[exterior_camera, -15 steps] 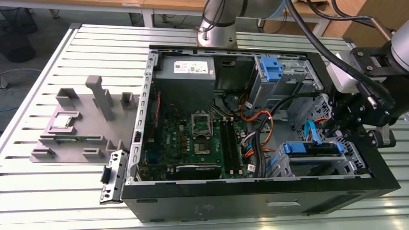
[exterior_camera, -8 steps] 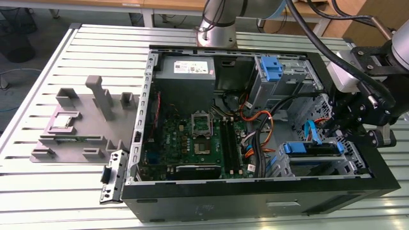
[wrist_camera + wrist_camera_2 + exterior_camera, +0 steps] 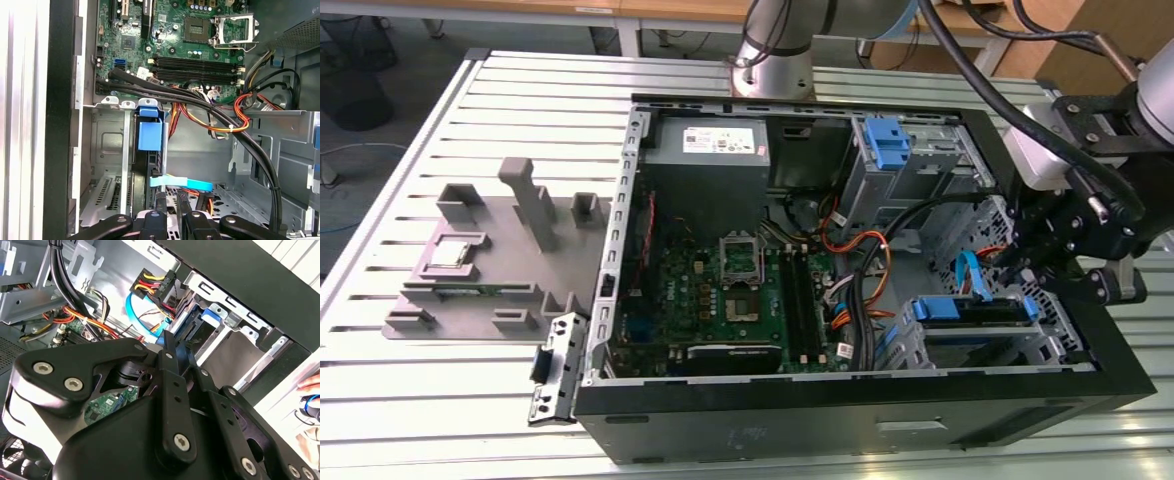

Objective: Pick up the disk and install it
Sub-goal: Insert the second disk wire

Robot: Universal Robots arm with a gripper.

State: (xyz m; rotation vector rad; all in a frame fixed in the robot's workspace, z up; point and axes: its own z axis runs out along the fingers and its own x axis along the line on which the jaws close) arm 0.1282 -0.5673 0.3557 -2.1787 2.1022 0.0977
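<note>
Blue plastic frames the disk, a rectangular drive in a blue carrier that stands on edge inside the grey metal drive cage at the lower corner of the open black computer case, on the exterior view's right. In the first wrist view the disk shows as a narrow dark slab with its square blue handle tab facing the camera, sunk between the cage's perforated walls; judging by that, it is already seated in its bay, or very nearly so. A light-blue flat cable crosses just behind it, and a bundle of black, orange and yellow wires arcs over the cage toward the green motherboard.

Directly above the carrier's near end hangs the black two-fingered gripper. Its fingers stand close together, side by side with a slim gap between them, and I cannot tell whether they pinch the carrier's edge or merely sit against it. This placement suits pressing the drive down along the cage rails.

Further out, a taller upright blue latch marks the upper bay, and a grey moulded parts fixture rests on the slatted aluminium table beside the case.
</note>
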